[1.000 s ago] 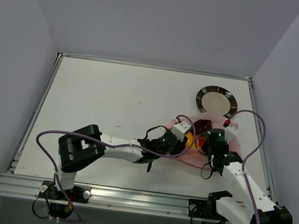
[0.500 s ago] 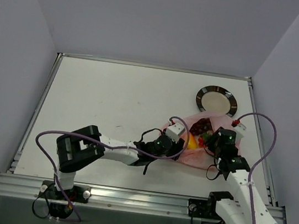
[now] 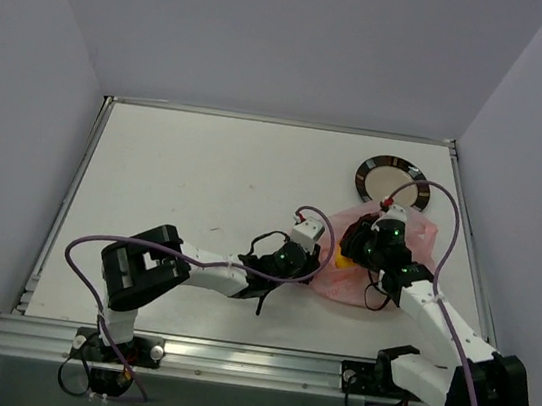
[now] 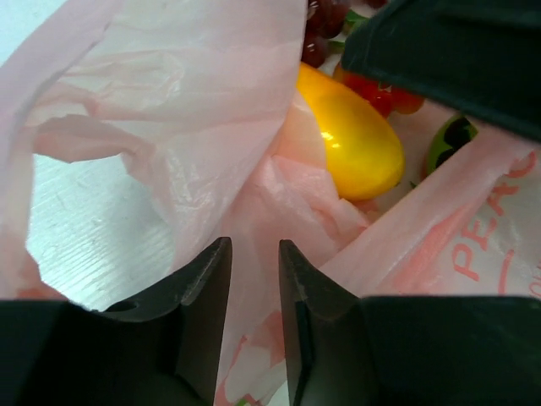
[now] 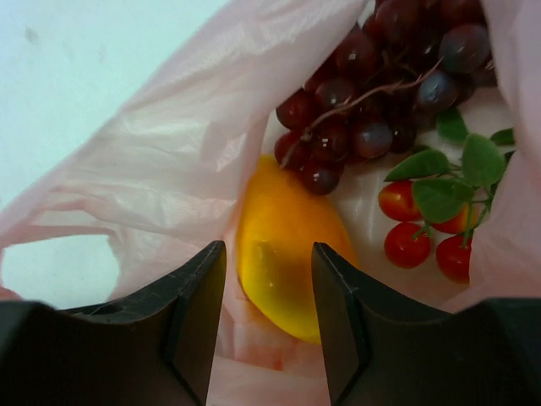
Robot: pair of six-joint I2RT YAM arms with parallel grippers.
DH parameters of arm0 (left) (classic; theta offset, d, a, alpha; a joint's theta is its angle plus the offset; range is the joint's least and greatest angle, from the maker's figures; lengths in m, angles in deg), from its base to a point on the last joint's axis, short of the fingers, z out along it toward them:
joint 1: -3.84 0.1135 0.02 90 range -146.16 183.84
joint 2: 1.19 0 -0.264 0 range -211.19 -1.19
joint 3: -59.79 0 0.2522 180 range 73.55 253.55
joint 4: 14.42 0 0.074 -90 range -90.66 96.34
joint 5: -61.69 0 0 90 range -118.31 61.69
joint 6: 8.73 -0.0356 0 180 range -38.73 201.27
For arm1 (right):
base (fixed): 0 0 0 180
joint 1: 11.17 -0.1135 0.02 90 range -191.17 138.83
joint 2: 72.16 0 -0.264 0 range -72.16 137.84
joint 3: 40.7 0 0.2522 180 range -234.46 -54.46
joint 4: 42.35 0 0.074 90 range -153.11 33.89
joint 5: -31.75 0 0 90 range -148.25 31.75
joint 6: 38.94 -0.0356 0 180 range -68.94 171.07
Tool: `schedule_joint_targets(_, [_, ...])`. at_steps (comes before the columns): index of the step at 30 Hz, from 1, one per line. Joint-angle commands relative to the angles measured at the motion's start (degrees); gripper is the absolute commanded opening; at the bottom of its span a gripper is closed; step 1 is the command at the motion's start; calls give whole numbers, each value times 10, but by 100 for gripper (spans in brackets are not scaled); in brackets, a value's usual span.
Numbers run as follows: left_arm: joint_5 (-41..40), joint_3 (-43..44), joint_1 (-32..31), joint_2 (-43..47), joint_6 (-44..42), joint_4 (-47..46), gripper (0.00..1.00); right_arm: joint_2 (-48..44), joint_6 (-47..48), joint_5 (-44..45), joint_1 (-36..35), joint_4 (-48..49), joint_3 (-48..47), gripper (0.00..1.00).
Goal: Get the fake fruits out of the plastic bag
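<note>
— How is the left gripper (image 4: 253, 250)?
— Its jaws are almost together. A fold of the pink bag (image 4: 211, 110) shows between them, at the bag's left edge.
— And the right gripper (image 5: 267, 252)?
— Its jaws stand apart and grasp nothing. It hangs over the bag's mouth and points at the yellow fruit (image 5: 292, 224).
— What lies inside?
— The bag lies on the right part of the table (image 3: 203, 183), and everything is in it. The yellow fruit is nearest to both grippers. Just behind it, touching it, are the dark grapes (image 5: 372, 93). Beside those are small red berries (image 5: 407, 245) with green leaves. A green piece (image 4: 448, 144) shows only partly.
— And farther?
— A round cream plate (image 3: 365, 179) with a dark rim stands just beyond the bag.
</note>
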Motion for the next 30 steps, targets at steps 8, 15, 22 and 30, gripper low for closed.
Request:
schedule_joint_targets(8, [-6, -12, 6, 27, 1, -16, 17, 68, 9, -18, -28, 21, -3, 54])
schedule_joint_targets(15, [-12, -36, 17, 47, -1, -17, 12, 92, -18, 31, -41, 14, 9, 58])
schedule_joint_targets(22, [-38, -36, 27, 69, -15, 16, 2, 105, -24, 49, -54, 8, -6, 67])
schedule_joint_targets(30, [-40, -48, 35, 89, -16, 15, 2, 72, -34, 48, -54, 4, 10, 67])
